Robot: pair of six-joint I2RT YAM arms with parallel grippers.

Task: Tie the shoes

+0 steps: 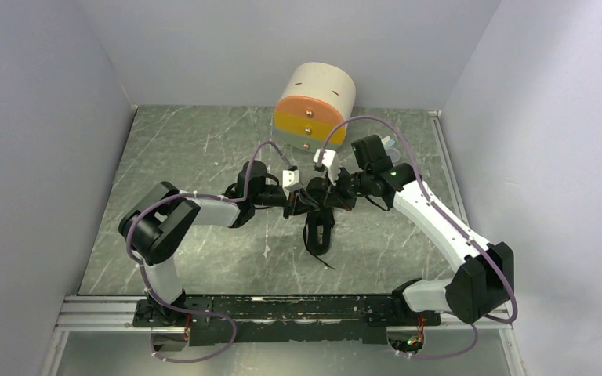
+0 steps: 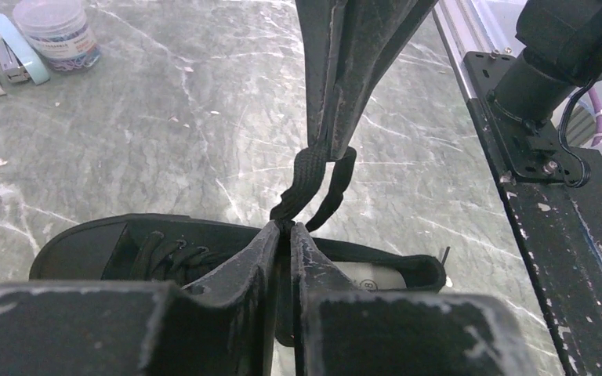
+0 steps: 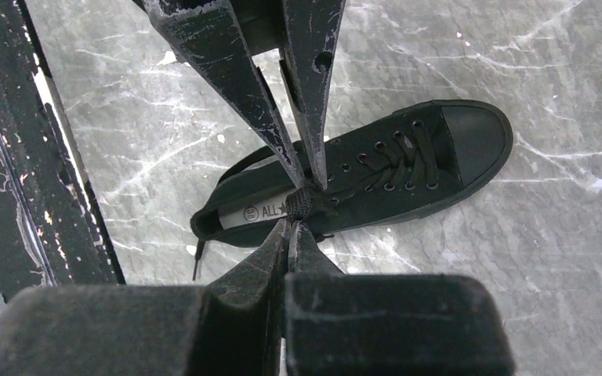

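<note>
Shoe (image 3: pixel 407 168) on table (image 3: pixel 517 274); left pincer (image 2: pixel 284 231) slightly open at lace (image 2: pixel 307 176), right pincer (image 3: pixel 292 227) pinching same lace above it.

My right fingers (image 3: pixel 259 262) are pressed together on a bunched bit of black lace (image 3: pixel 301 202), over the shoe (image 3: pixel 407 164). The left fingers (image 3: pixel 239 94) reach in from the top and are slightly parted at the same lace, their tips almost touching mine. The shoe lies on the marbled bench (image 3: pixel 533 298), toe to the right of this view, insole print showing. A loose lace end (image 3: pixel 197 258) trails past the heel.
</note>
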